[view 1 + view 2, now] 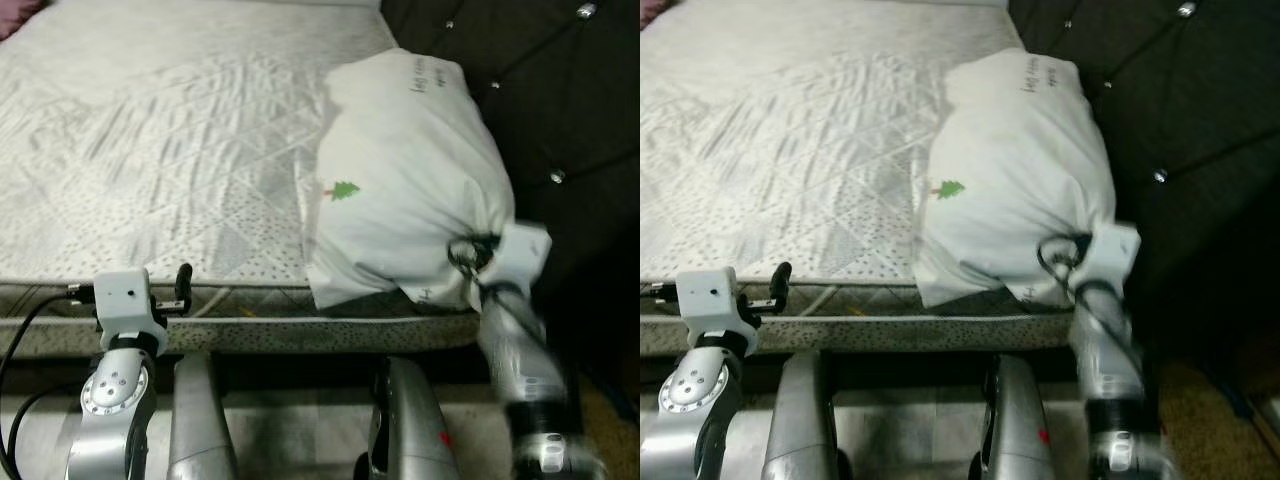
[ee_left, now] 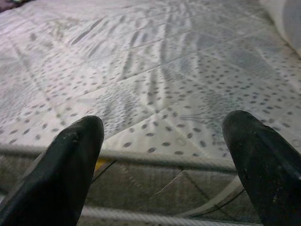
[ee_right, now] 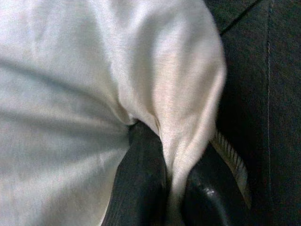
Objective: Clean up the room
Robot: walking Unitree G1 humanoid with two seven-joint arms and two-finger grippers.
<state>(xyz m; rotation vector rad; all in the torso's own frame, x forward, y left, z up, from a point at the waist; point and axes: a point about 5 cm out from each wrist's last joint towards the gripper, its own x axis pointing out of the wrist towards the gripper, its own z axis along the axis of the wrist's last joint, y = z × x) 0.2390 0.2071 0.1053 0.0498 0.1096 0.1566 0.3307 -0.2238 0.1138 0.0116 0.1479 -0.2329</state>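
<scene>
Pinching a fold of cloth, the right pincer [image 3: 174,188] has its two black fingers [image 3: 141,183] clamped together on the near corner of the soft white fabric pillow with a small green tree print [image 1: 405,170]. That pillow lies on the right side of the grey-white quilted bed mattress with a speckled leaf pattern [image 1: 160,140], its far end resting against the dark tufted headboard with shiny buttons [image 1: 540,90] and its near corner hanging a little over the mattress's front edge. The silver right arm [image 1: 520,370] reaches up from below to that corner and looks blurred. On the other side, the left pincer [image 2: 162,155] hovers low at the front edge of the mattress, well apart from the pillow, its fingers spread wide apart with nothing between them. Below the bed edge the robot's silver legs [image 1: 300,430] stand over pale floor tiles [image 1: 290,420].
</scene>
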